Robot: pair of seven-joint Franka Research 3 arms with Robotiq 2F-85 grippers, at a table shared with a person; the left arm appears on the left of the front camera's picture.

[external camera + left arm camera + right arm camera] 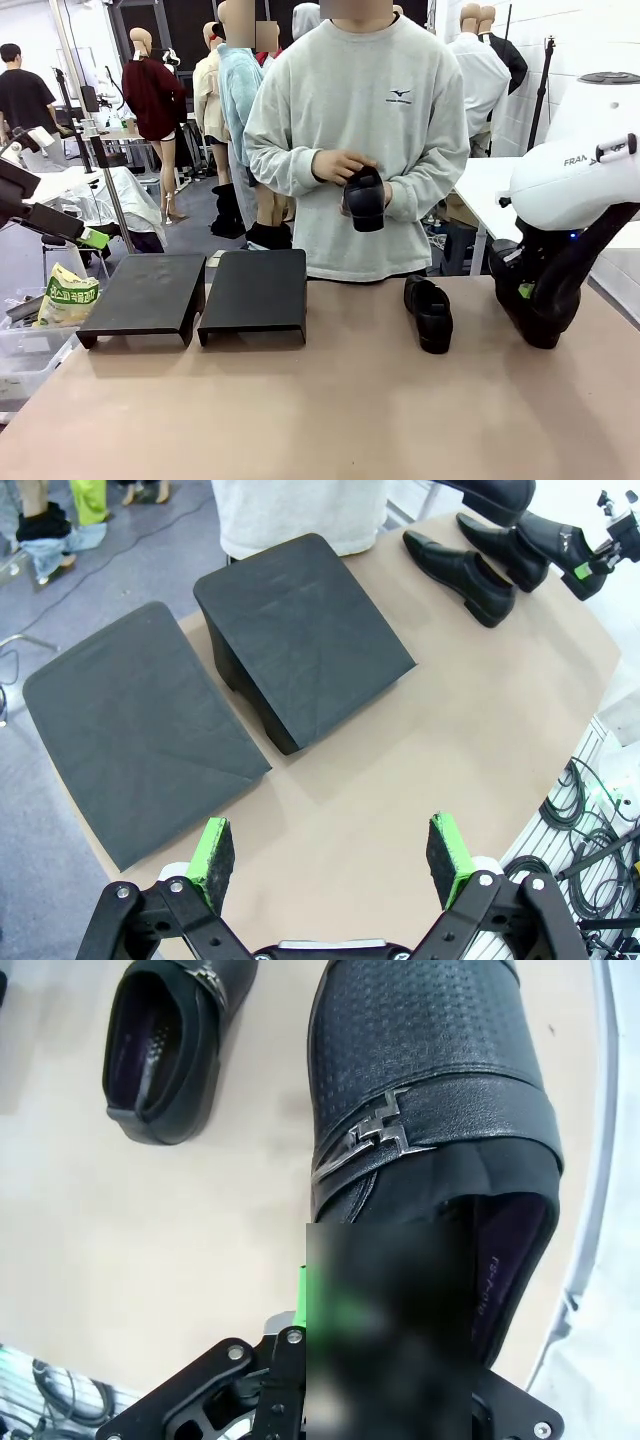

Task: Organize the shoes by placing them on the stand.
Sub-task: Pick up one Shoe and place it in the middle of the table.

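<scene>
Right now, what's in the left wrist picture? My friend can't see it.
The open left claw hangs over a tan table. Ahead stand two black stands, side by side, and beyond them a black shoe lies on the table.

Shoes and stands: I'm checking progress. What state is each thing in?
Left end effector: open, holding nothing.
Right end effector: shut on the gripped shoe.
Table shoe: lying free, upright.
Person's shoe: held in hands.
Left stand, right stand: no shoes yet.

Bright, even room light; soft shadows beneath the matte black slab stands; wrist views bow the tan tabletop at the edges.
</scene>
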